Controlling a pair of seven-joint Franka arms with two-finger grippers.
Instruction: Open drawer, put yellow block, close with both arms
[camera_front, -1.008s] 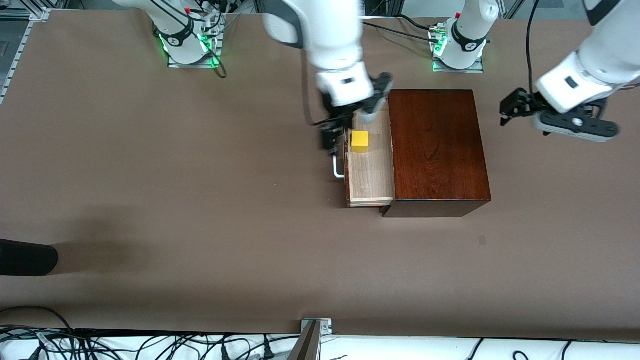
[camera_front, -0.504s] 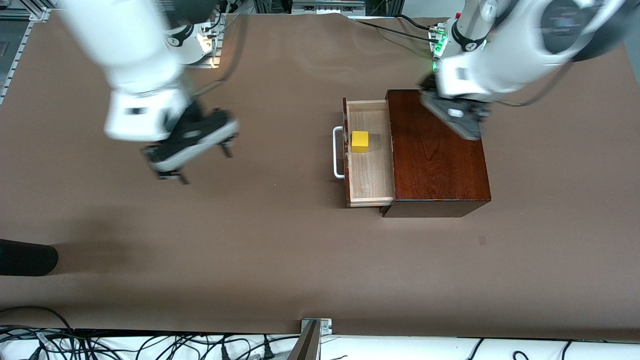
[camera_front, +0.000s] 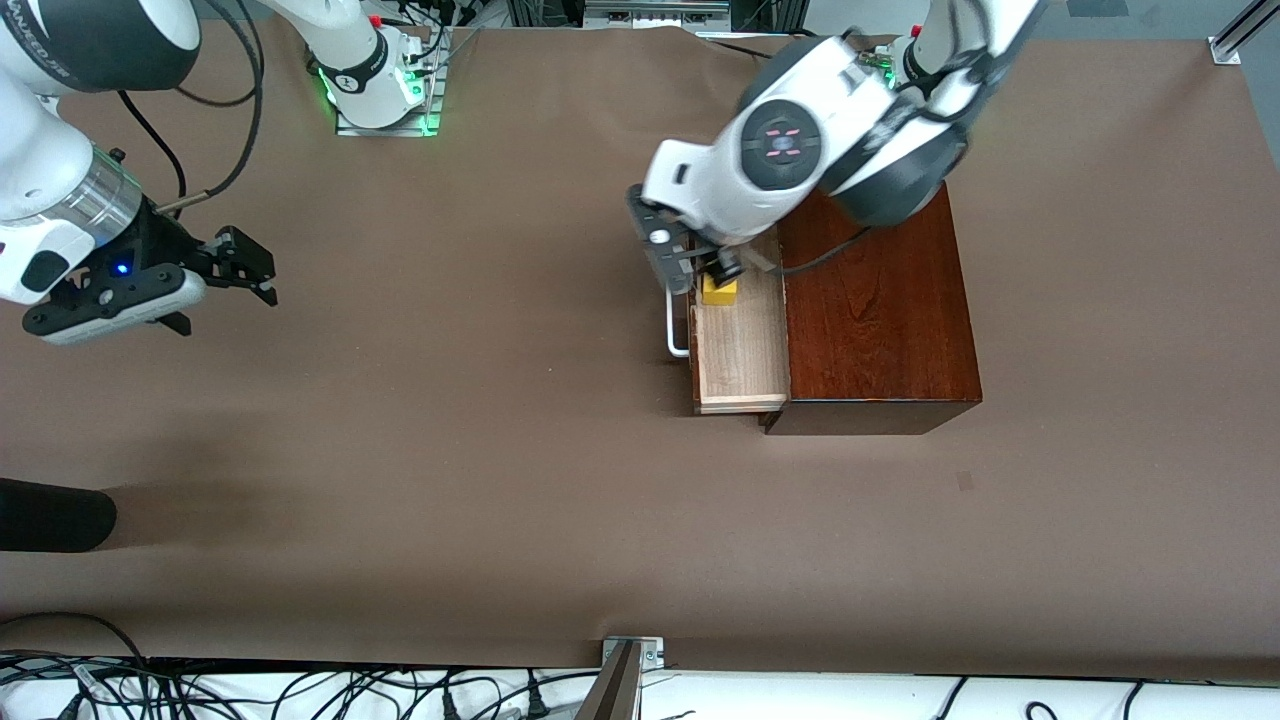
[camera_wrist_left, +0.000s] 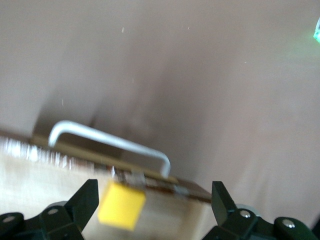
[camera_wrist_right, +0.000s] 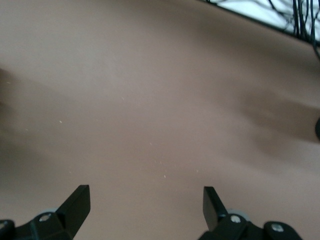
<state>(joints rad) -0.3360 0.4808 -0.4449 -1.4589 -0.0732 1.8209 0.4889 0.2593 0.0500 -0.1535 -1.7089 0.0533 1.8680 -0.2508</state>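
yellow block (camera_wrist_left: 121, 205) between wide left jaws

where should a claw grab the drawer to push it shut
Take the white bar handle on the drawer front, coming from the right arm's end of the table. It stands clear of the front, leaving room for fingers. The left claw hovers open over the yellow block.

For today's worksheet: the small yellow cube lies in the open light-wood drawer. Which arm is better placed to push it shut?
Left: the left gripper hangs over the drawer beside its white handle; the right gripper waits apart.
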